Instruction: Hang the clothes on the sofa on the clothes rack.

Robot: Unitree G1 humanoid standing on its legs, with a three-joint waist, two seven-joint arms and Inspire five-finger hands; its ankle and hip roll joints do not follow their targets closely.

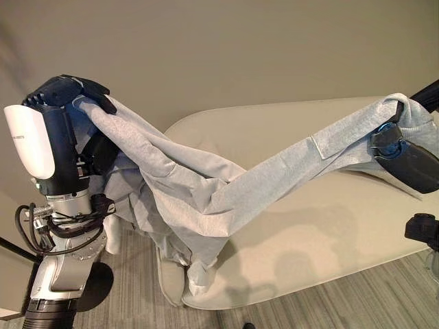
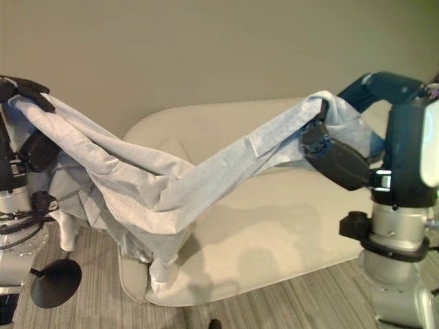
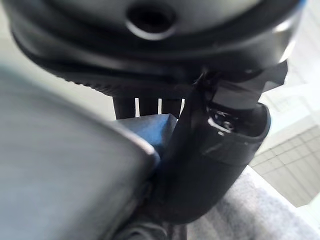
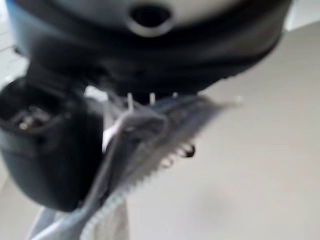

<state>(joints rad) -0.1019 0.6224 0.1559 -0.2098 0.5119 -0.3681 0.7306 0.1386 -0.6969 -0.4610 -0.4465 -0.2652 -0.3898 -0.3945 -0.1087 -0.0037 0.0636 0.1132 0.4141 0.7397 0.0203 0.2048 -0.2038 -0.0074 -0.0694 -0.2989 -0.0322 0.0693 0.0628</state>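
1. The left robot hand (image 1: 65,92) is held raised, and its dark fingers are curled over one end of a light grey garment (image 1: 199,195), which is clamped there.
2. In the left wrist view, grey cloth is seen pressed between the thumb and the fingers of that robot hand.
3. The right robot hand (image 2: 343,161) is also raised, and the other end of the garment is gripped in it, the cloth being draped over its fingers and pinched by the thumb.
4. In the right wrist view, a gathered edge of the cloth is seen caught between the thumb and the fingers.
5. The garment is stretched in the air between the two robot hands, with its middle sagging low in a fold.
6. The sagging fold hangs above the front edge of a cream sofa (image 1: 329,233); whether the seat is touched by it cannot be told.
7. A grey striped floor (image 1: 357,298) is seen in front of the sofa, and a plain beige wall (image 1: 226,48) behind it.
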